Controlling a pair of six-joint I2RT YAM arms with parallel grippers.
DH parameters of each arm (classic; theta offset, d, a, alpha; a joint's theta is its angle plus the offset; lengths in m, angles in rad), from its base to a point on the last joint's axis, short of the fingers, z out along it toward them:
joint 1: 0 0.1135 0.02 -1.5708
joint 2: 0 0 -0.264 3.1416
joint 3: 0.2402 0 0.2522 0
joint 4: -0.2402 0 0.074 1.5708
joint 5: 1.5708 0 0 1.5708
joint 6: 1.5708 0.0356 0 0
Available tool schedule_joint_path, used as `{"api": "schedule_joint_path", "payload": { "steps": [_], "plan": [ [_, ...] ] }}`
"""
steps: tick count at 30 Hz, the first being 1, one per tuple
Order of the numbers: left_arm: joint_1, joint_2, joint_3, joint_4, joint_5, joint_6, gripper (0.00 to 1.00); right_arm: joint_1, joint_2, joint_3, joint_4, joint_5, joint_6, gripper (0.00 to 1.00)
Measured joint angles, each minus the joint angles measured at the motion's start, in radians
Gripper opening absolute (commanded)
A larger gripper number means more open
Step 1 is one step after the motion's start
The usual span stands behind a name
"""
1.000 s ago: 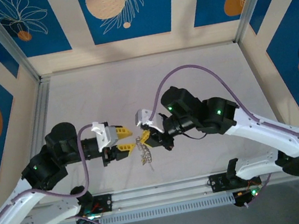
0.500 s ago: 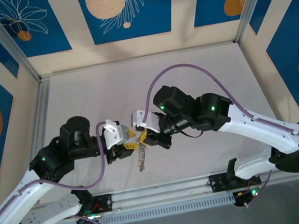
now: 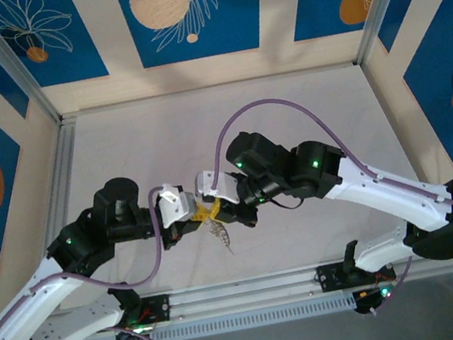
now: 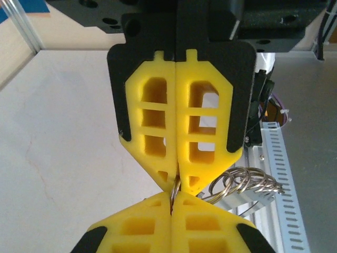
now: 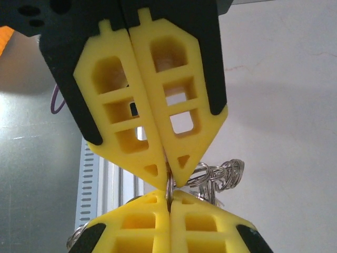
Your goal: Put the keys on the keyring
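The yellow-fingered left gripper [image 3: 194, 216], gaping and apart a second ago, has swung in and closed. It now meets the yellow-fingered right gripper [image 3: 216, 211] tip to tip, both pinching the dangling silvery metal keyring [image 3: 220, 233].

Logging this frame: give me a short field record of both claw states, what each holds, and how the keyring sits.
left claw: shut, pinching a thin metal ring of the keyring
right claw: shut on the same ring
claw relation: tip to tip, facing each other
keyring: silvery linked rings, dangling beside and below the claw tips, above the table
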Motion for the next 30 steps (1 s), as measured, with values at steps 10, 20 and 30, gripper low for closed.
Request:
{"api": "schedule_joint_path", "payload": {
  "steps": [10,20,30],
  "plan": [
    [0.0,-0.069,-0.068,0.09,0.016,-0.028,0.0,0.002,-0.011,-0.015,0.035,-0.023,0.007,0.15],
    [0.0,-0.128,-0.148,0.232,0.053,-0.115,0.0,-0.001,-0.062,-0.071,0.115,-0.072,0.039,0.17],
    [0.0,-0.187,-0.311,0.513,0.074,-0.294,0.0,-0.027,-0.127,-0.159,0.206,-0.105,0.084,0.18]
  ]
}}
